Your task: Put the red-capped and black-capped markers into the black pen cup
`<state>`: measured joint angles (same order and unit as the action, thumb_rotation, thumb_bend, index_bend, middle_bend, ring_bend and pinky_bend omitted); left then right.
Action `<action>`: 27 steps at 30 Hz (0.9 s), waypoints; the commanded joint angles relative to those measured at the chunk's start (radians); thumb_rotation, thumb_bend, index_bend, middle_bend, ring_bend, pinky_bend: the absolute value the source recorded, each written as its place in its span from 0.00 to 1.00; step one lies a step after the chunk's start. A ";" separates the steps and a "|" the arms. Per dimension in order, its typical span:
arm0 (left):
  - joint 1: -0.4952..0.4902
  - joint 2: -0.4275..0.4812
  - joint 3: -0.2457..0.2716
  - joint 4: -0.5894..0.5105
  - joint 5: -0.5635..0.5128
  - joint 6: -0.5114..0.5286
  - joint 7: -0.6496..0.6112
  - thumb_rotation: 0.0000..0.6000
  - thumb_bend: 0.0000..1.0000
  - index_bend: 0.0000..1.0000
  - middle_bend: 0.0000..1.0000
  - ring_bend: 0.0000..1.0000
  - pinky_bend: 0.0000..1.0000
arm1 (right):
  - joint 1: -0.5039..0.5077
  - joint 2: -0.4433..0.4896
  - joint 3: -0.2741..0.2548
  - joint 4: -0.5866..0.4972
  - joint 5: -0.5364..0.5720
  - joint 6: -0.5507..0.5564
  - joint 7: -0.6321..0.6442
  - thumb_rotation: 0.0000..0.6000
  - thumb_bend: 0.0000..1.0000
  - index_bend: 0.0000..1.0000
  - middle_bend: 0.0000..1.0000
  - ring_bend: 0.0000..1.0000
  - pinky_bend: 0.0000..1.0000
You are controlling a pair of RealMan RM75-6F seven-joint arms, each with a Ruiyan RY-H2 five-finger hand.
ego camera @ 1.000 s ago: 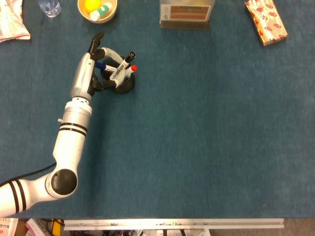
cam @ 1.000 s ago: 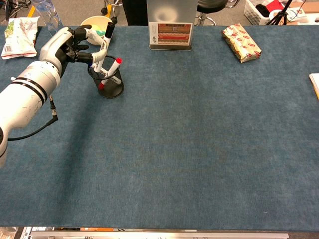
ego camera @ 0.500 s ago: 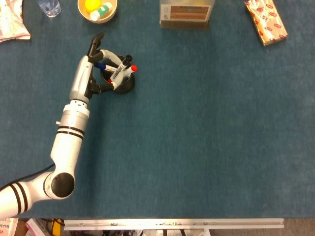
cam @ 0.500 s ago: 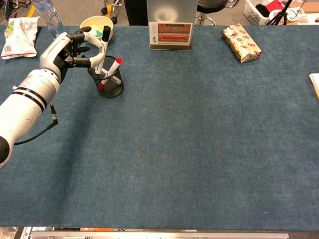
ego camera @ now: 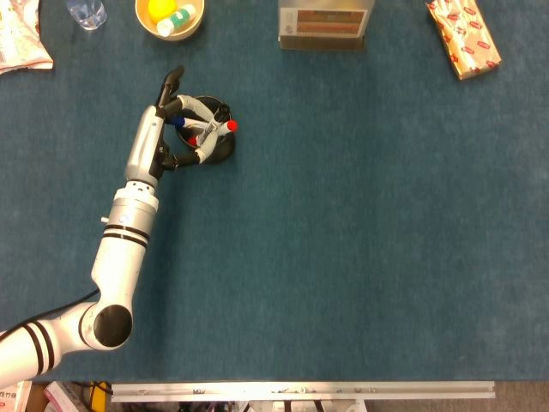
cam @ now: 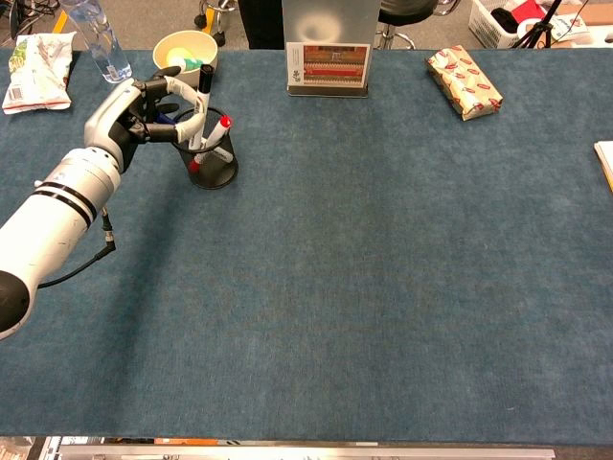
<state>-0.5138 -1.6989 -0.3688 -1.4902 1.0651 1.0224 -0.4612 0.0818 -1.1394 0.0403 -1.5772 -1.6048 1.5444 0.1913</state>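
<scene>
The black mesh pen cup (ego camera: 218, 148) (cam: 213, 165) stands at the back left of the blue table. A red-capped marker (ego camera: 225, 129) (cam: 219, 130) leans inside it, cap up, beside a blue-capped one. My left hand (ego camera: 169, 129) (cam: 144, 107) is at the cup's left side, its fingers curled over the rim. It pinches the black-capped marker (ego camera: 218, 115) (cam: 202, 94), which stands cap up with its lower part down in the cup. Neither view shows my right hand.
A cream bowl (ego camera: 147, 24) (cam: 170, 46) with a yellow item and a small bottle sits behind the cup. A water bottle (cam: 100, 40), a snack bag (cam: 38, 59), a sign stand (ego camera: 324, 24) and a wrapped package (ego camera: 463, 36) line the far edge.
My left hand has lowered the black-capped marker deeper into the cup and shifted slightly toward the near edge; the red-capped marker stays in the cup.
</scene>
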 commanded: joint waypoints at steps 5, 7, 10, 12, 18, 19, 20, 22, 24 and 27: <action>-0.005 0.013 0.002 -0.008 -0.022 -0.027 0.011 1.00 0.32 0.30 0.00 0.00 0.08 | 0.000 0.000 0.000 -0.001 0.000 -0.002 0.000 1.00 0.00 0.24 0.26 0.17 0.41; -0.007 0.018 0.002 -0.012 -0.033 -0.036 0.019 1.00 0.27 0.21 0.00 0.00 0.08 | 0.000 0.001 0.000 -0.001 0.001 -0.003 -0.001 1.00 0.00 0.24 0.26 0.17 0.41; -0.008 0.022 0.001 -0.016 -0.047 -0.039 0.033 1.00 0.20 0.13 0.00 0.00 0.08 | 0.000 0.001 -0.001 -0.002 0.001 -0.003 -0.001 1.00 0.00 0.24 0.26 0.17 0.41; -0.009 0.025 0.001 -0.017 -0.053 -0.041 0.042 1.00 0.19 0.11 0.00 0.00 0.08 | 0.001 0.001 -0.001 -0.002 0.001 -0.003 -0.001 1.00 0.00 0.24 0.26 0.17 0.41; -0.005 0.051 0.019 -0.042 -0.023 -0.031 0.074 1.00 0.19 0.10 0.00 0.00 0.08 | -0.002 0.004 0.000 -0.003 -0.002 0.005 0.003 1.00 0.00 0.24 0.26 0.17 0.41; -0.006 0.061 0.032 -0.042 -0.005 -0.022 0.105 1.00 0.19 0.11 0.00 0.00 0.08 | -0.003 0.005 0.001 -0.004 -0.002 0.008 0.005 1.00 0.00 0.24 0.26 0.17 0.41; -0.007 0.068 0.041 -0.043 0.010 -0.012 0.129 1.00 0.19 0.11 0.00 0.00 0.08 | -0.004 0.005 0.002 -0.004 -0.002 0.011 0.006 1.00 0.00 0.24 0.26 0.17 0.41; -0.006 0.081 0.058 -0.046 0.035 0.013 0.184 1.00 0.19 0.13 0.00 0.00 0.08 | -0.006 0.006 0.003 -0.004 -0.002 0.015 0.008 1.00 0.00 0.24 0.26 0.17 0.41; -0.008 0.105 0.078 -0.055 0.059 0.030 0.249 1.00 0.19 0.15 0.00 0.00 0.08 | -0.008 0.007 0.004 -0.005 -0.004 0.021 0.010 1.00 0.00 0.24 0.26 0.17 0.41; -0.009 0.158 0.103 -0.078 0.071 0.035 0.347 1.00 0.19 0.18 0.00 0.00 0.08 | -0.010 0.008 0.005 -0.005 -0.006 0.028 0.011 1.00 0.00 0.24 0.26 0.17 0.41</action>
<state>-0.5212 -1.5891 -0.2971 -1.5478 1.1098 1.0397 -0.1921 0.0716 -1.1317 0.0452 -1.5825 -1.6103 1.5722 0.2019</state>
